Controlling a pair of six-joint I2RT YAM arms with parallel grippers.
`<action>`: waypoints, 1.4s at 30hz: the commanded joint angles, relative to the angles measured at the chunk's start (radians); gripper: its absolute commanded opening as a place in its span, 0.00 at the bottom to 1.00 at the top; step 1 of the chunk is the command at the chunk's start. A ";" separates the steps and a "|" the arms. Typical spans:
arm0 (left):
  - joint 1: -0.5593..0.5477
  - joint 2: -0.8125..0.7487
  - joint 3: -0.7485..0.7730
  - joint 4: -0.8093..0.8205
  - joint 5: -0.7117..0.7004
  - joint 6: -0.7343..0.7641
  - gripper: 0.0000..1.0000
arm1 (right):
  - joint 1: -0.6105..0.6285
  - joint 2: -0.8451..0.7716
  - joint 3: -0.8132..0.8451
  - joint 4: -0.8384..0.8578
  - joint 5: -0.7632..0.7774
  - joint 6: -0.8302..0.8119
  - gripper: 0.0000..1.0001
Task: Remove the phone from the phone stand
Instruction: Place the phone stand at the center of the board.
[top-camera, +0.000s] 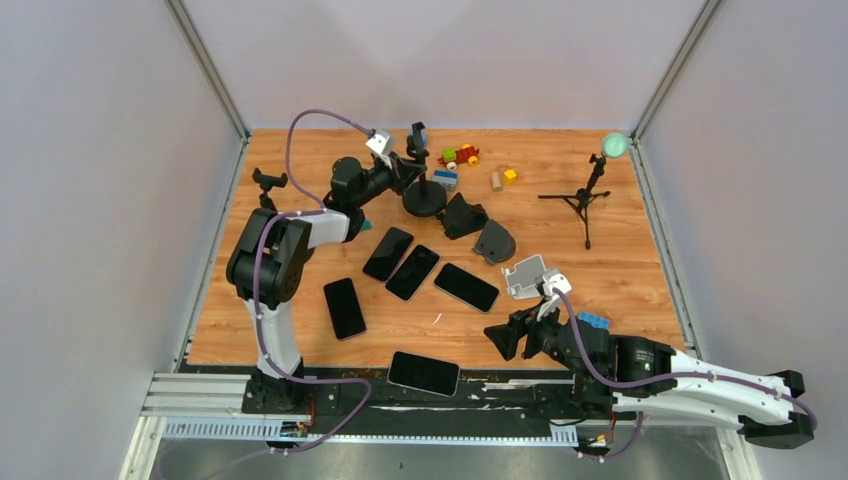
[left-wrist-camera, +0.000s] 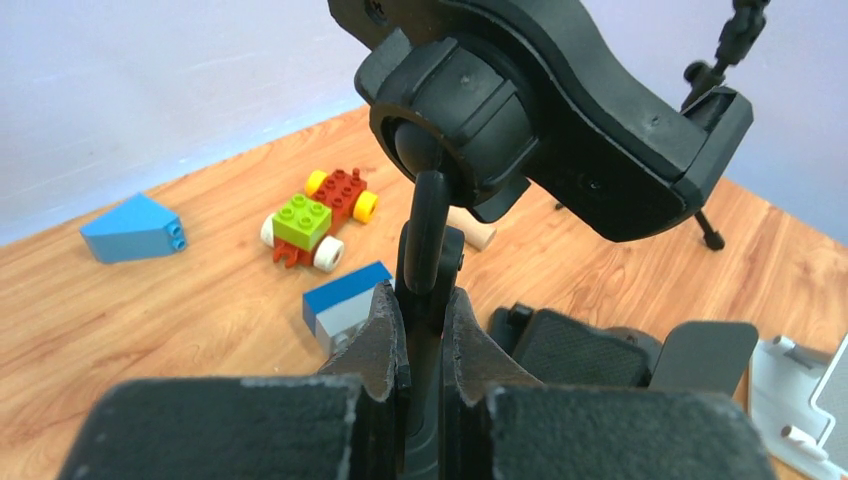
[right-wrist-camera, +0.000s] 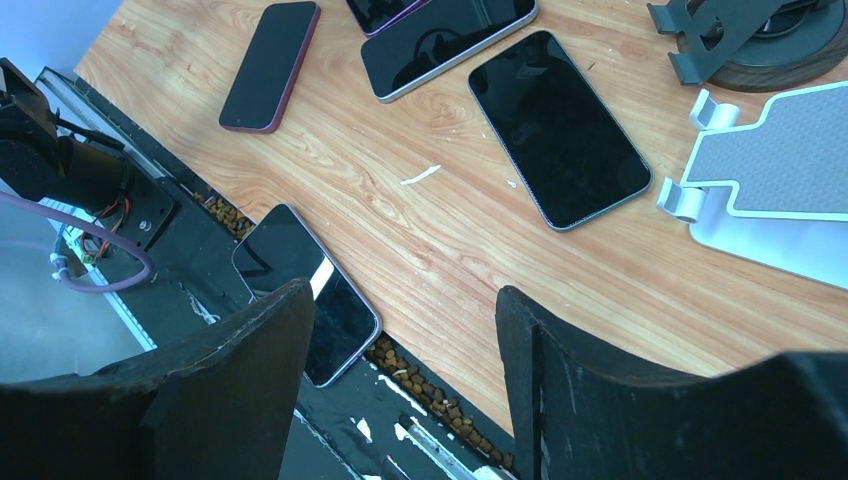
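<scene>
L claw (top-camera: 413, 170) (left-wrist-camera: 425, 325) is clenched on the thin black neck (left-wrist-camera: 424, 225) of the phone stand (top-camera: 425, 197), just under the ball joint, w/ fingers (left-wrist-camera: 385, 340) pinching it from both sides. Nothing else is in that grip. At the top of the stand the cradle (left-wrist-camera: 560, 110) is nearly edge-on from the top cam. The L wrist cam only gives me the back of the cradle. The front of it is hidden there, so I can't tell whether the clamp arms hold a phone, or how tight.

R claw (top-camera: 503, 337) (right-wrist-camera: 400, 400) hangs w/ jaws apart, nothing between them, well to the near-right of the stand.

Key relation as I read it: the cradle is straight up the neck from the L claw, close above it. The R claw is well apart from the stand, w/ flat phones (top-camera: 466, 287) lying between. L arm is far nearer but busy bracing the stand. So if the phone is already off, prob. L lets the stand go next & R stays put.
</scene>
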 joint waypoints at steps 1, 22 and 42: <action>0.024 -0.094 0.078 0.122 0.024 -0.069 0.07 | -0.001 -0.007 0.009 0.005 0.013 0.020 0.68; 0.067 0.062 0.032 0.149 -0.005 0.009 0.22 | -0.001 -0.012 -0.003 -0.001 0.009 0.028 0.68; 0.067 -0.025 -0.103 0.161 -0.063 0.041 0.99 | -0.001 -0.016 0.019 -0.012 0.026 0.006 0.68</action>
